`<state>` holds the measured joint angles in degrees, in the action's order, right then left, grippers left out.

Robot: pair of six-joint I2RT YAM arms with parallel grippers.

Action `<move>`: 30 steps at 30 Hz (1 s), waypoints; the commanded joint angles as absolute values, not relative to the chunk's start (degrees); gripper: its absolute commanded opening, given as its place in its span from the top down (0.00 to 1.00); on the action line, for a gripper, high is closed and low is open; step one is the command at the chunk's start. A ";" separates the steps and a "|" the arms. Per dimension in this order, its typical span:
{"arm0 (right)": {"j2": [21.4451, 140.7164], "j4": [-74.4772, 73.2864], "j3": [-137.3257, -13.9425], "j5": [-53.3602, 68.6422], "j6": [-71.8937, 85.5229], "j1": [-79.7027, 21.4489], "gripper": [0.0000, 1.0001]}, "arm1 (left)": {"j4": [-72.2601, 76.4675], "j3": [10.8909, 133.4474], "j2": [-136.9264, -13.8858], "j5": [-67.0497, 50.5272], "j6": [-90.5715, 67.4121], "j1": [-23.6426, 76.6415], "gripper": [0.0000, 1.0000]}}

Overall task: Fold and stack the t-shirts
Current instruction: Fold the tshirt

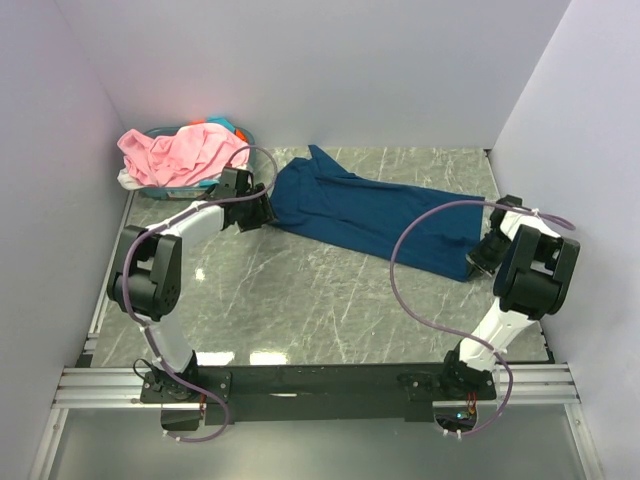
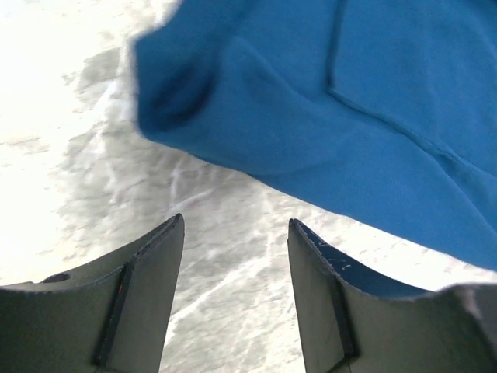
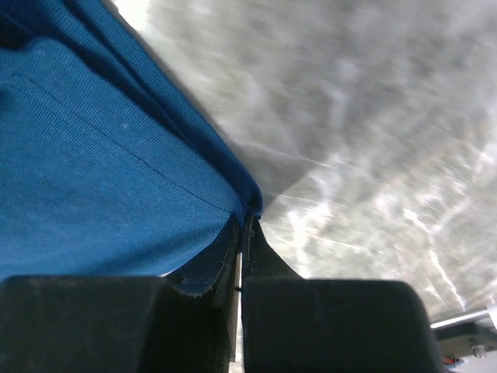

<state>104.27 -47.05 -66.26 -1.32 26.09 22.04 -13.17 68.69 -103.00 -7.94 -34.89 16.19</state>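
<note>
1. Task status: judged to be at an early stage. No folded t-shirt and no stack shows anywhere on the table (image 1: 300,295).
2. Blue t-shirt (image 1: 370,215): it lies on the table, loose and wrinkled. It runs from the far centre toward the right edge. It is neither flattened nor folded.
3. Pink t-shirt (image 1: 175,155): it is heaped in the teal basket (image 1: 236,126) at the far left corner, with pale cloth under it. These items have not yet been handled.
4. Right gripper (image 3: 245,225): the fingers are pressed together on the near right corner of the blue t-shirt, with the hem pinched between them.
5. Left gripper (image 2: 233,229): the fingers are spread wide, with bare table between them. The left edge of the blue t-shirt lies just ahead and is not touched.
6. Work left: grasp the left side, spread the blue t-shirt flat, fold it and set it down. Repeat for the basket contents, then stack.
7. Edges: the right gripper works near the right table edge and the right wall (image 1: 585,120), so there is little room to pull outward. The basket stands near the left gripper, on its far side.
8. Open room: bare marble shows at the near centre, between the arms. This is judged the best area for spreading and folding.
</note>
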 commanded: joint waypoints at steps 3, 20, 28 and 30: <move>102.31 -49.48 -61.70 -6.68 25.93 26.98 1.00 | -14.77 67.24 -99.58 -4.57 -33.05 16.08 0.40; 102.39 -49.66 -62.23 -6.07 25.49 28.04 1.00 | -10.81 68.46 -105.90 -7.65 -34.19 16.08 0.50; 102.66 -49.39 -62.14 -5.45 25.31 28.04 1.00 | -9.67 72.24 -109.95 -7.21 -34.36 16.00 0.50; 102.66 -49.31 -62.14 -5.19 25.40 28.04 1.00 | -9.49 73.03 -110.56 -7.29 -34.80 15.91 0.51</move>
